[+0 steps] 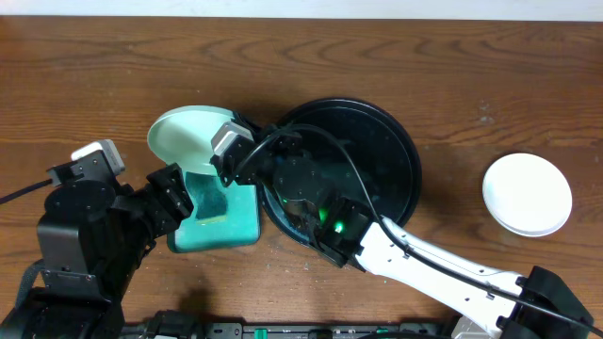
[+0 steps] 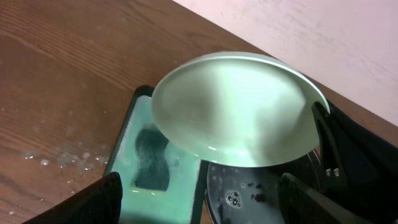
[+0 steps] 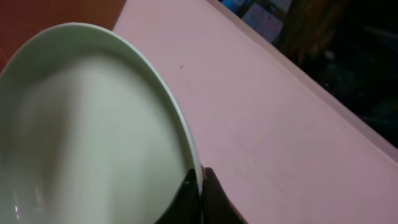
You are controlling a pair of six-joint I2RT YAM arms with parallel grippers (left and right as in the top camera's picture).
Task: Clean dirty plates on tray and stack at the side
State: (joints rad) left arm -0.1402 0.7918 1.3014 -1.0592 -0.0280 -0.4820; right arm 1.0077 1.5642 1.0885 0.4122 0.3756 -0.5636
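My right gripper point(image 1: 229, 139) is shut on the rim of a pale mint plate point(image 1: 188, 137) and holds it tilted above the far end of the teal-green tray point(image 1: 240, 226). The plate fills the right wrist view point(image 3: 93, 137), pinched between the fingers point(image 3: 200, 186), and also shows in the left wrist view point(image 2: 239, 109). My left gripper point(image 2: 199, 202) is open and empty, high over the teal-green tray beside the black tray point(image 1: 386, 160). The black tray shows wet spots point(image 2: 233, 199). A white plate point(image 1: 527, 194) rests on the table at the right.
A dark sponge point(image 2: 152, 158) lies in the teal-green tray, in foamy liquid. Water drops lie on the wood to the left point(image 2: 56, 155). The right arm point(image 1: 433, 268) crosses the front of the black tray.
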